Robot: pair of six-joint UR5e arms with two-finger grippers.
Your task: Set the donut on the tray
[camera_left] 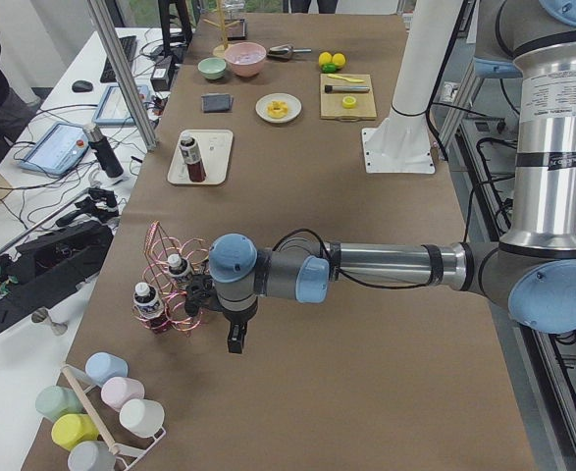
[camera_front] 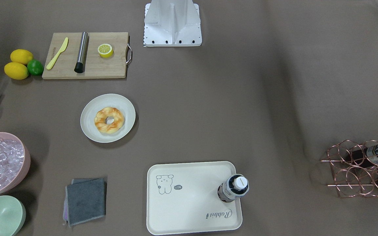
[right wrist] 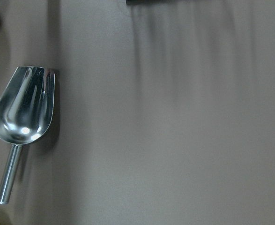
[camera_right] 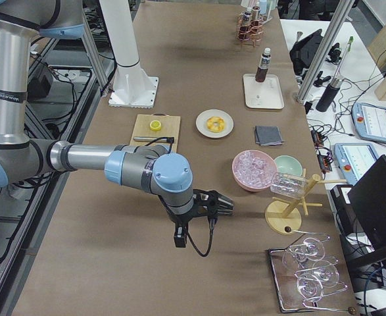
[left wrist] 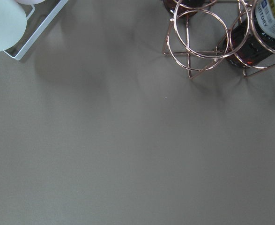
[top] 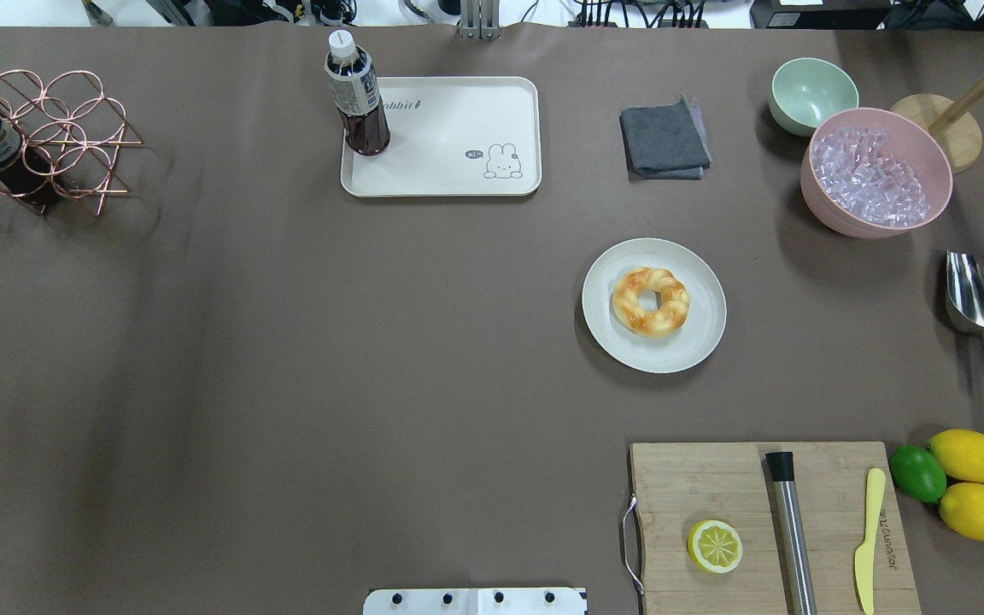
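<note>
The donut, a twisted golden-glazed ring, lies on a round off-white plate right of the table's middle; it also shows in the front view. The cream tray with the rabbit drawing lies at the far side, also seen in the front view. A dark drink bottle stands on the tray's corner. My left gripper shows only in the left side view, by the copper rack; I cannot tell its state. My right gripper shows only in the right side view, far from the donut; I cannot tell its state.
A copper wire bottle rack stands far left. A grey cloth, green bowl, pink bowl of ice and metal scoop lie at the right. A cutting board holds a halved lemon, a steel rod and a yellow knife.
</note>
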